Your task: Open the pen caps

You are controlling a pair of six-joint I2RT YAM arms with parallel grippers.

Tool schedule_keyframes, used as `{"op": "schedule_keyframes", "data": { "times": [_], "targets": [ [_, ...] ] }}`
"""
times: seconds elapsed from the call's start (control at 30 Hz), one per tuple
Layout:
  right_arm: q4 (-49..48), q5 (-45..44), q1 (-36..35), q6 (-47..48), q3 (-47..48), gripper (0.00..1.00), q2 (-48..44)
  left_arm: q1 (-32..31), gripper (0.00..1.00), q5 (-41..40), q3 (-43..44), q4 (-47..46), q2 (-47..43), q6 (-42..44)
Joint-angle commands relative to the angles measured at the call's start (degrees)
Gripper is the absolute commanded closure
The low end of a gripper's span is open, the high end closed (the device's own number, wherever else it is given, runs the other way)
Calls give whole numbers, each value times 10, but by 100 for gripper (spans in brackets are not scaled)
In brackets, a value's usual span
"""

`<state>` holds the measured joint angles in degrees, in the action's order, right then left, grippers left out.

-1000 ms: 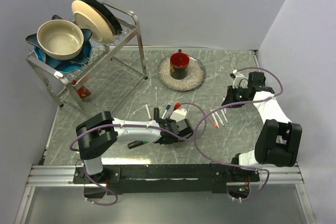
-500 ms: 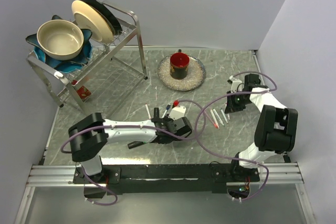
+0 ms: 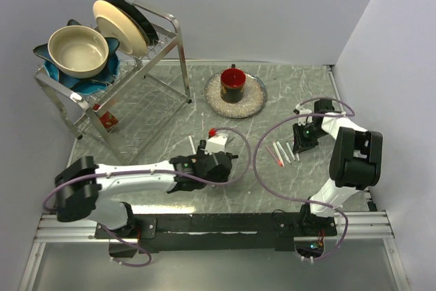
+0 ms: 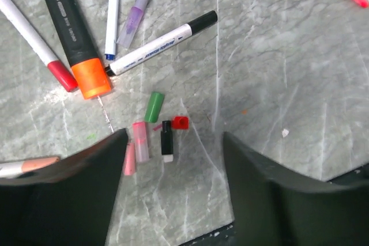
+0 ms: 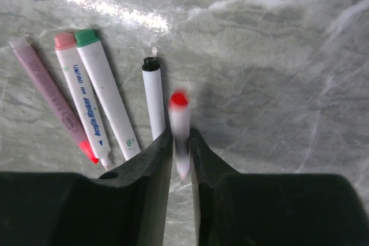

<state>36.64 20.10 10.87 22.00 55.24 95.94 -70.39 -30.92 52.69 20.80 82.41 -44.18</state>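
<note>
We are hovering the left gripper (image 4: 170, 149), jaws spread, over loose green, pink, black and red plastic pen caps (image 4: 154, 106). The right gripper (image 5: 181, 137) is flanking a slim white red-tipped pen (image 5: 180, 116); we cannot tell whether it is pinching. We are judging the caps light and slick, best pinched crosswise.

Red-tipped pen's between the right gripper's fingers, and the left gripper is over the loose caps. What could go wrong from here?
1. The red-tipped pen in the right gripper looks blurred. It may be slipping and could land on the row of pens beside it.
2. The open left gripper hangs over the loose caps. Lowering it could scatter them.
</note>
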Motion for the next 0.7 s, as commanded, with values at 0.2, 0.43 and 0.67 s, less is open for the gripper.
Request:
{"op": "schedule_keyframes", "data": {
  "times": [0.2,0.43,0.67],
  "targets": [
    [4,-4,4,9,21,60,-24,0,14,23,-116,-121,-147,2],
    [-10,67,-12,71,7,58,-136,14,12,46,-173,-157,-213,-3],
    [26,186,-145,324,-57,47,-273,52,0,84,-227,-204,-259,-27]
  ]
}}
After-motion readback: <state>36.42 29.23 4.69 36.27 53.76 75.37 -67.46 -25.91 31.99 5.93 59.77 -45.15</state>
